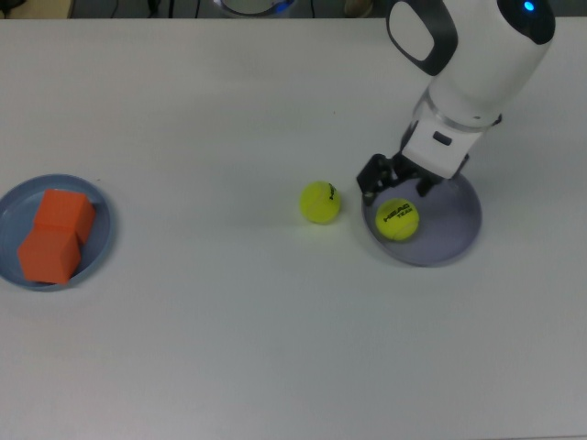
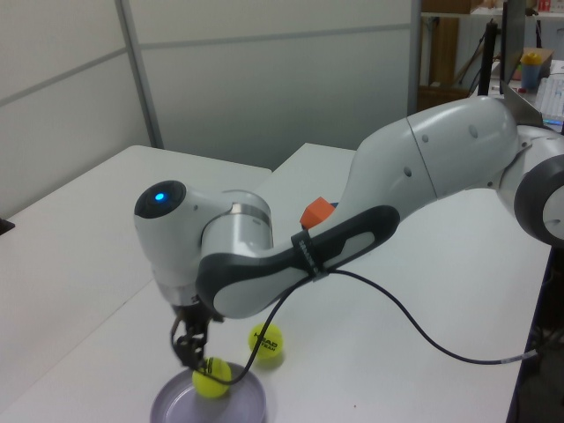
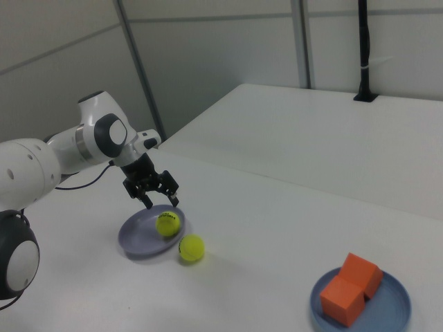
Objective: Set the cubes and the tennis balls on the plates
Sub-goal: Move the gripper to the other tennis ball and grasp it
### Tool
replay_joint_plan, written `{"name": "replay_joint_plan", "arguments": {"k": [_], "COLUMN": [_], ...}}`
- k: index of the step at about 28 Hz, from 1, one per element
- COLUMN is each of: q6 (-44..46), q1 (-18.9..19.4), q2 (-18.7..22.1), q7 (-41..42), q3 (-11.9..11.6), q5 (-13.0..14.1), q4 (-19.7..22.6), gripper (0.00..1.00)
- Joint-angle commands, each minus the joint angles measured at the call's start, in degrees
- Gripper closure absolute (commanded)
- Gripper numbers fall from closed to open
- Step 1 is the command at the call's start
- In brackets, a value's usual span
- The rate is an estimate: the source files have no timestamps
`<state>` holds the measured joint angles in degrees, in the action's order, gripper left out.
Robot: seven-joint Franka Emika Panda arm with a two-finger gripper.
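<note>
One tennis ball [image 1: 397, 221] [image 3: 167, 223] [image 2: 211, 380] lies on the lavender plate [image 1: 454, 225] [image 3: 136, 239] [image 2: 247, 408], near the rim on the top view's left. Just above it my gripper [image 1: 396, 183] [image 3: 160, 200] [image 2: 189, 345] hangs open, holding nothing. The other tennis ball [image 1: 320, 202] [image 3: 192, 247] [image 2: 265, 342] rests on the table beside that plate. Two orange cubes [image 1: 64, 213] [image 1: 50, 257] [image 3: 353, 287] sit together on the blue plate [image 1: 101, 240] [image 3: 394, 311] at the top view's far left. In the left view the arm hides all but a corner of a cube [image 2: 317, 211].
The white table [image 1: 229, 348] carries only these things. A black cable [image 2: 397, 317] trails from the arm across the table in the left view. A black pole [image 3: 363, 52] stands at the far table edge in the right view.
</note>
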<state>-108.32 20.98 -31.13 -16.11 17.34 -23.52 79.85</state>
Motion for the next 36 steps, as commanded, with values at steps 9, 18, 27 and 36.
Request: {"name": "replay_joint_plan", "arguments": {"k": [9, 18, 27, 36], "q6": [11.2, 11.0, 8.7, -4.1], "q1": [-1.9, -1.7, -1.4, -1.4], "q2": [0.5, -1.3, -3.1, -3.8], "q7": [11.7, 11.5, 10.9, 9.5], "q3": [-7.2, -7.1, -7.0, -7.1], "q5": [-0.6, -1.5, -1.7, -4.3], "q4": [3.3, 3.5, 4.2, 4.0], "gripper": [0.0, 0.0, 0.0, 0.0]}}
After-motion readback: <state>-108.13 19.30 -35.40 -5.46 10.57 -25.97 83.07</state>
